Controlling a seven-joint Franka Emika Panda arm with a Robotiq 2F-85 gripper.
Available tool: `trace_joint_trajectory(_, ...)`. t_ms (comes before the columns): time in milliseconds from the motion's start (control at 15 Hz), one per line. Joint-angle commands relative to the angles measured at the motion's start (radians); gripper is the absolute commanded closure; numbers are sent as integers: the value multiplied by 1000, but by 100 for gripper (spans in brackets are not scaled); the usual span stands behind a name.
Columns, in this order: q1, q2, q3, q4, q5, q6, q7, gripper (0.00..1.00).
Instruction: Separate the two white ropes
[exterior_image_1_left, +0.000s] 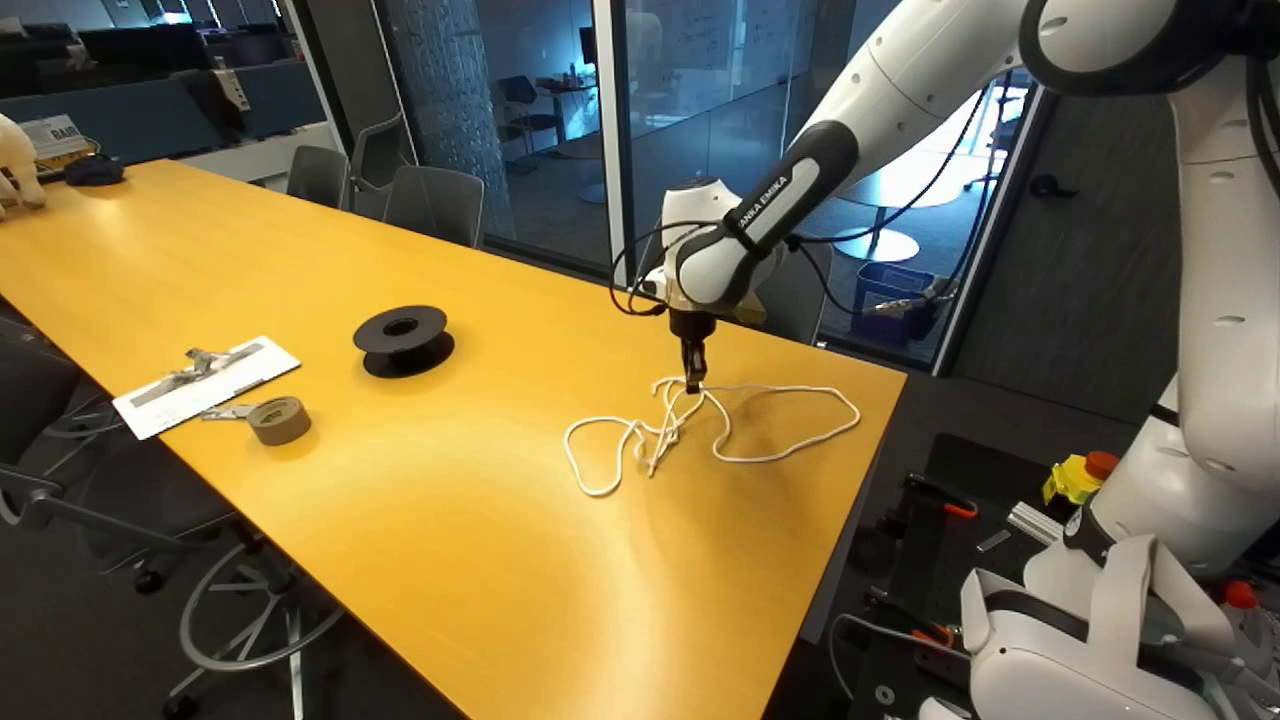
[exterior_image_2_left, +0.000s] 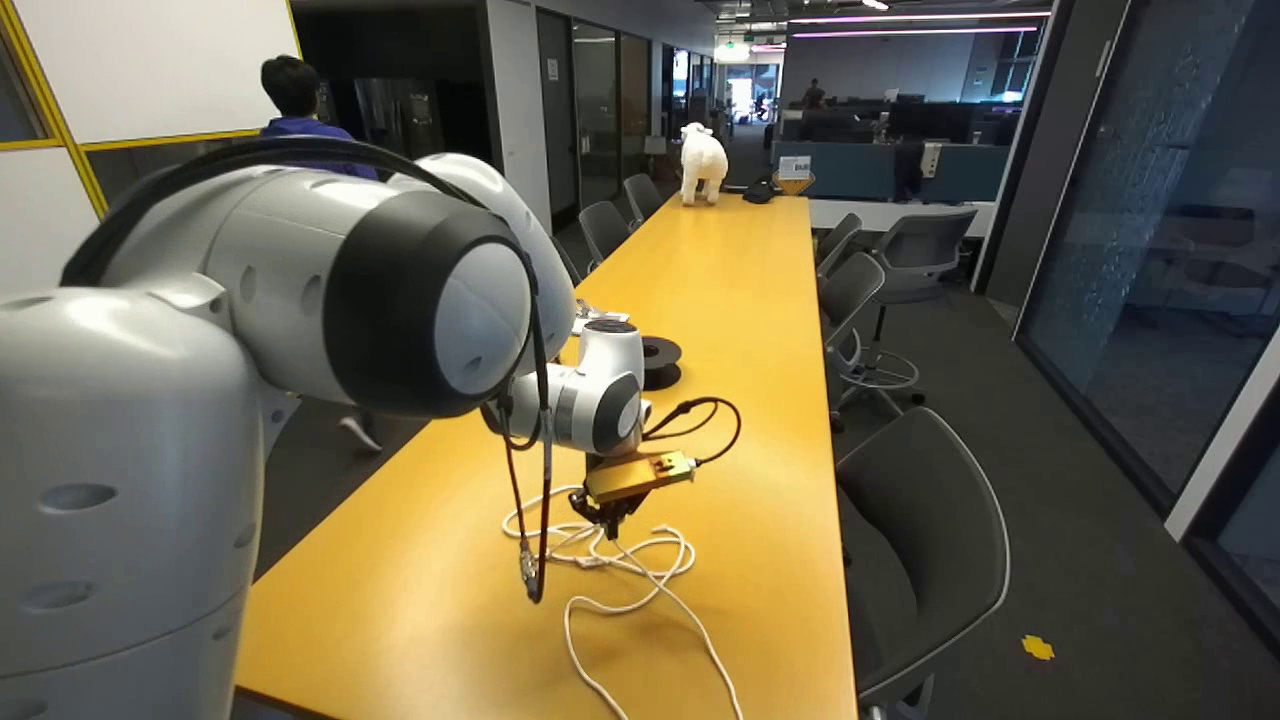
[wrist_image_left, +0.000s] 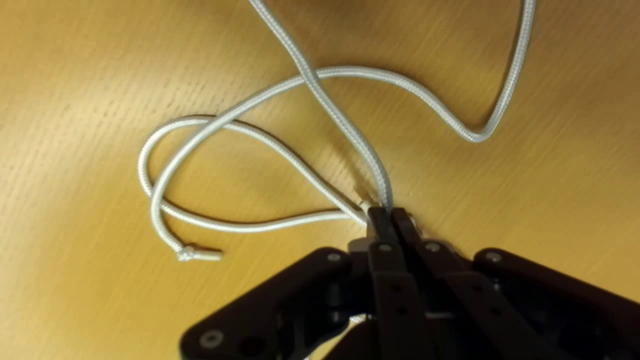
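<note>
The white ropes lie tangled on the yellow table near its end, in both exterior views as loops (exterior_image_1_left: 600, 494) (exterior_image_2_left: 571, 640). My gripper (exterior_image_1_left: 694, 386) points down over the tangle; it also shows in an exterior view (exterior_image_2_left: 612, 533). In the wrist view my gripper (wrist_image_left: 392, 212) is shut on a white rope strand (wrist_image_left: 345, 125), which crosses over another strand (wrist_image_left: 350, 71). That other strand ends in a knotted tip (wrist_image_left: 185, 253) at the left. A further loop (wrist_image_left: 250, 228) runs to just beside the fingers. Which strand belongs to which rope, and what lies under the fingers, I cannot tell.
A black spool (exterior_image_1_left: 405, 340) stands farther along the table (exterior_image_1_left: 500, 570). A brown tape roll (exterior_image_1_left: 280, 421) and a white board (exterior_image_1_left: 230, 385) with metal pieces lie near the table's long edge. Chairs (exterior_image_2_left: 930, 540) stand along the side. The ropes' right loop is close to the table's end.
</note>
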Motion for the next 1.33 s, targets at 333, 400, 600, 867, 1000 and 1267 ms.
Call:
trace_joint_trajectory(333,-63,-21,-13,231,220,-206,-98,99)
trace_joint_trajectory(400,-68,-9,-20,267,239,-227,-95,99)
trace_joint_trajectory(600,-78,71,-56,392,256,-277,-65,99)
trace_joint_trajectory(867,-97,230,-93,583,250,-340,-14,99)
trace_joint_trajectory(1000,-112,313,-96,680,257,-358,31,99)
trace_joint_trajectory(1267,-139,460,-81,866,267,-399,116,99)
